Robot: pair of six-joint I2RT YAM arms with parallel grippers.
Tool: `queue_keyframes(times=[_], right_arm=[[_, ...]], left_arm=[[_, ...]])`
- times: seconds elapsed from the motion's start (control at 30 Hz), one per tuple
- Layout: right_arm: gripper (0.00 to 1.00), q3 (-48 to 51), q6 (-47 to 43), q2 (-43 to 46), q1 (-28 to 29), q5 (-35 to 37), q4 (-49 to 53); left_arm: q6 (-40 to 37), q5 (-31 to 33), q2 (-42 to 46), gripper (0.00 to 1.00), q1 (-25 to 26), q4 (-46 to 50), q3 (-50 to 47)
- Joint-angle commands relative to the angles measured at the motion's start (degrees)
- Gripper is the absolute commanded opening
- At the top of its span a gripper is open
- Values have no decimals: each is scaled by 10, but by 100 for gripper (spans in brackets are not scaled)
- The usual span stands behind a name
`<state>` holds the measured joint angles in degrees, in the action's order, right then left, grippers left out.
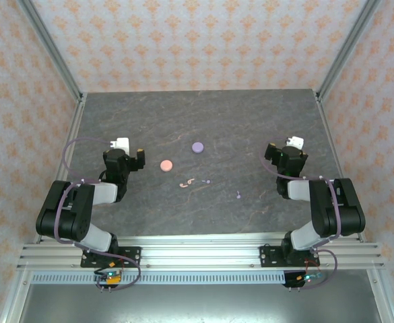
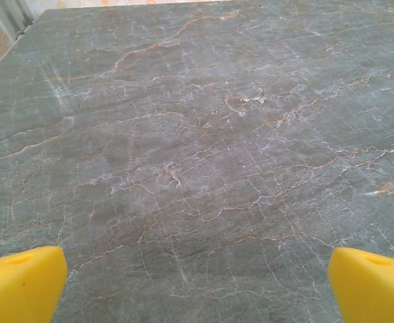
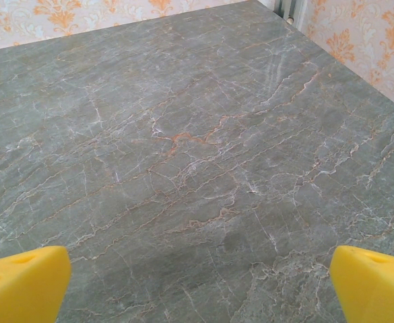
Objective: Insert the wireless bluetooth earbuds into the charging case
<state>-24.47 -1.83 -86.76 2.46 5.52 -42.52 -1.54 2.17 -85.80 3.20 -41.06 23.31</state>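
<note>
A round pink charging case (image 1: 166, 165) and a round lilac charging case (image 1: 197, 147) lie mid-table. In front of them lie the wireless bluetooth earbuds: two pale pink ones (image 1: 186, 182) close together, one lilac (image 1: 207, 181) just right of them, and another lilac (image 1: 238, 196) farther right. My left gripper (image 1: 124, 150) rests left of the pink case, open, its yellow fingertips (image 2: 21, 282) wide apart over bare stone. To the right of the lilac case my right gripper (image 1: 284, 149) is open too, with nothing between its fingertips (image 3: 21, 279).
The dark veined stone tabletop (image 1: 250, 121) is fenced by metal posts and patterned walls on three sides. An aluminium rail (image 1: 197, 256) carrying both arm bases runs along the near edge.
</note>
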Motion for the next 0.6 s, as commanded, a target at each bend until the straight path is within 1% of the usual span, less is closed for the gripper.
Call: queue_keyframes(times=[0.0, 0.17, 0.23, 0.33, 0.47, 0.57], right_arm=[[99, 5, -6, -3, -1, -4, -18], [99, 6, -7, 5, -1, -5, -13], [99, 3, -4, 25, -1, -1, 7], [99, -14, 5, 66, -1, 14, 78], [99, -63, 42, 116, -1, 16, 222], [99, -118, 79, 120, -1, -6, 337]], left_arm=[[4, 18, 0, 100, -7, -15, 11], [4, 19, 1, 100, -7, -17, 10], [14, 41, 13, 100, -7, 5, 17], [28, 74, 58, 100, -7, 93, 45], [52, 74, 126, 100, -7, 208, 77], [81, 49, 159, 100, -7, 320, 119]])
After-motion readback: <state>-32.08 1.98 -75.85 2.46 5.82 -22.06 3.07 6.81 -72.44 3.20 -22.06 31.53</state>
